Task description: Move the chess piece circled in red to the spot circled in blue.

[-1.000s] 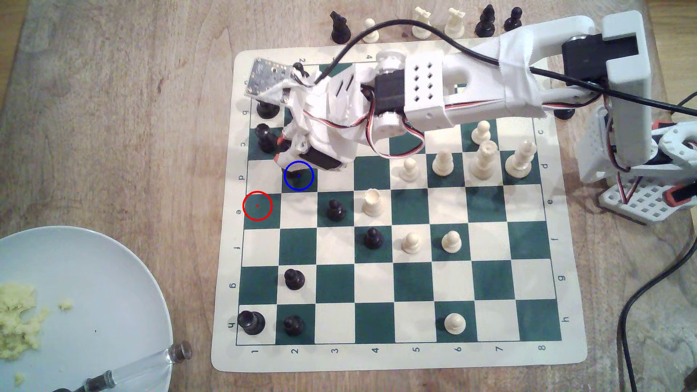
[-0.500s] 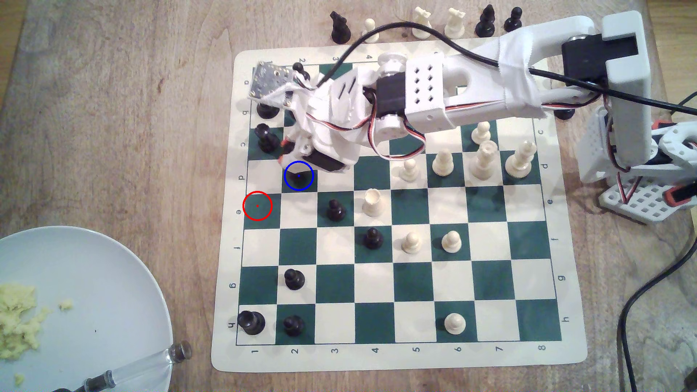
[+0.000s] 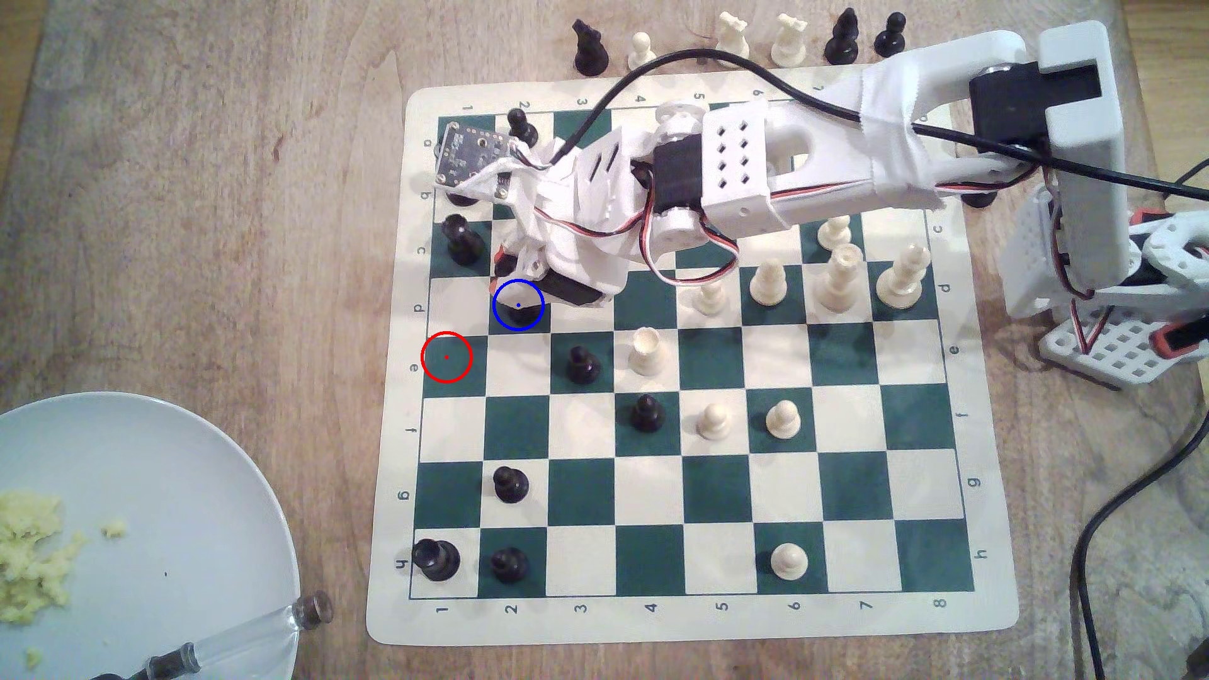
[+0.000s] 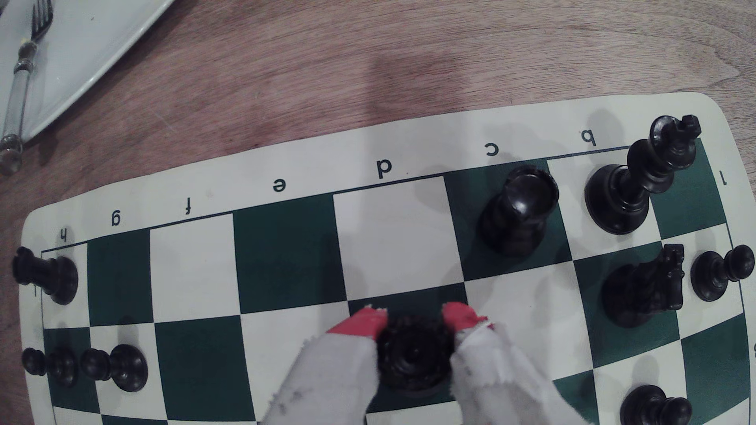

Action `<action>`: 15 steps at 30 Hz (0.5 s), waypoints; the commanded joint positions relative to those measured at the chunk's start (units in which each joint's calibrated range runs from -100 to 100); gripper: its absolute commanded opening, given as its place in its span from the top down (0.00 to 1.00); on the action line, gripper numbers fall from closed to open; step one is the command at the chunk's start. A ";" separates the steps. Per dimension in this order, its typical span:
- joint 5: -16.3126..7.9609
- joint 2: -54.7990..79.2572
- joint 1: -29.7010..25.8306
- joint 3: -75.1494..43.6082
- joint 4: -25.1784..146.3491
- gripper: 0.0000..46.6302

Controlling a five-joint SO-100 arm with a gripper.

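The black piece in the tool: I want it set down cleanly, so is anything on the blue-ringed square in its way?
Nothing visible. The tool grips the black piece over the blue-ringed square, whose green surface around the piece is bare. The nearest piece, a black rook, stands a square away.

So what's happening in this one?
The gripper is closed around a black chess piece, its red-tipped fingers on either side of the piece's round top. In the exterior view it is at the blue-ringed square, while the red-ringed square is empty. Whether the piece is fully down is unclear.
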 commanded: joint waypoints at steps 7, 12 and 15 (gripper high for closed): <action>0.00 -0.26 -0.11 -1.83 -1.29 0.89; 0.00 -1.87 0.28 -1.38 -0.88 0.71; -0.29 -4.67 0.98 -0.56 -0.64 0.64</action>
